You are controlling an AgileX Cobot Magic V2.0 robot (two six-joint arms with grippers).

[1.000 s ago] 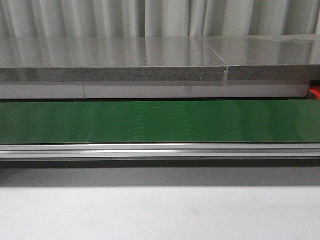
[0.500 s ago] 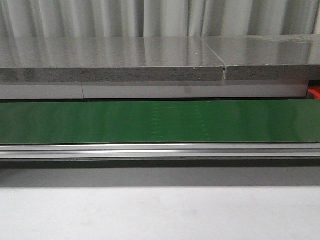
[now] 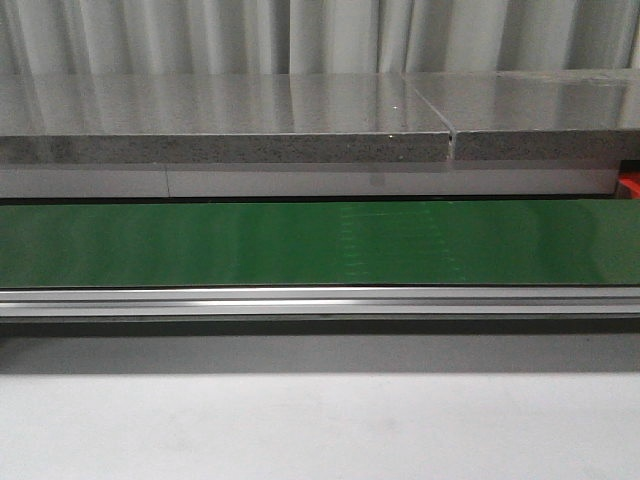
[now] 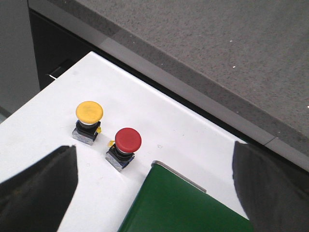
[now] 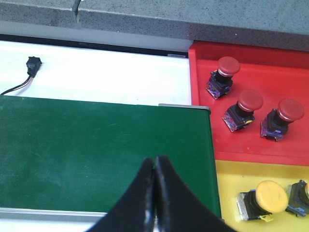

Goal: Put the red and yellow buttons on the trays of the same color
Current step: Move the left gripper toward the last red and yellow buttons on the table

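Note:
In the left wrist view a yellow button [image 4: 89, 112] and a red button [image 4: 128, 140] stand upright side by side on the white table, just off the end of the green belt [image 4: 183, 205]. My left gripper [image 4: 153, 164] hangs open above them, holding nothing. In the right wrist view my right gripper [image 5: 154, 160] is shut and empty over the belt's other end [image 5: 96, 145]. Beside that end, the red tray [image 5: 289, 72] holds three red buttons [image 5: 250, 100]. The yellow tray [image 5: 231, 179] holds a yellow button [image 5: 268, 194] and a second, partly cut-off one [image 5: 300, 195].
The front view shows the green conveyor [image 3: 320, 243] with its metal rail [image 3: 320, 300], the grey stone counter [image 3: 220, 120] behind it and a sliver of red tray [image 3: 630, 185] at the far right. A small black plug with wires [image 5: 33, 65] lies on the white surface.
A faint mark on the green belt has drifted to the right in the front view. No gripper or button shows there.

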